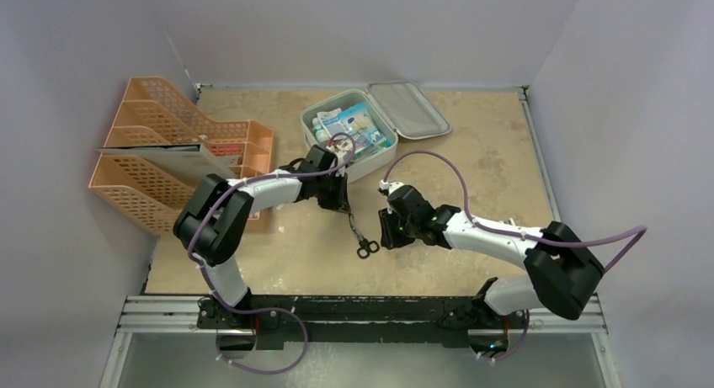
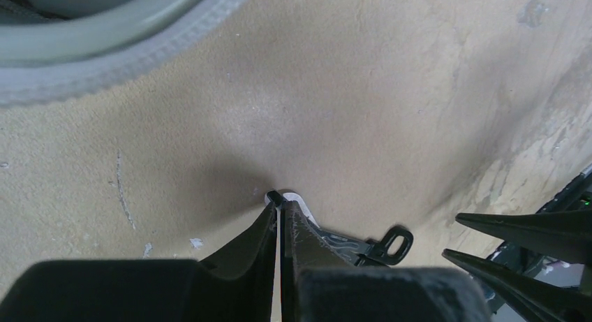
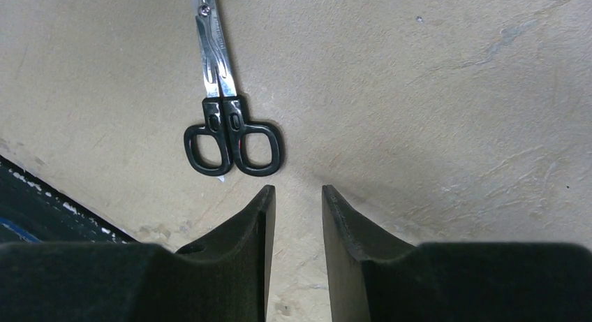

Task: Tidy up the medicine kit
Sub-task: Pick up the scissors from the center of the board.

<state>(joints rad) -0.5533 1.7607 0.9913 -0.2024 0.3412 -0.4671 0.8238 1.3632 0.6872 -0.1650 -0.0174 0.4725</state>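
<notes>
left gripper (image 2: 279, 200) is clenched on the blade end of the scissors (image 3: 225, 116), so the black loops point free toward the right arm; we read that grip as chosen to leave the handles clear; right gripper (image 3: 297, 196) stands part open just short of those loops, touching nothing, jaws not lined up with them; whether the scissors rest on the table (image 1: 488, 169) or hang just above it we cannot tell; kit (image 1: 370, 167) sits at the back of the table, lid (image 1: 408, 110) laid flat to its right, packets inside; we judge the next move is carrying the scissors there, perhaps after a handover
</notes>
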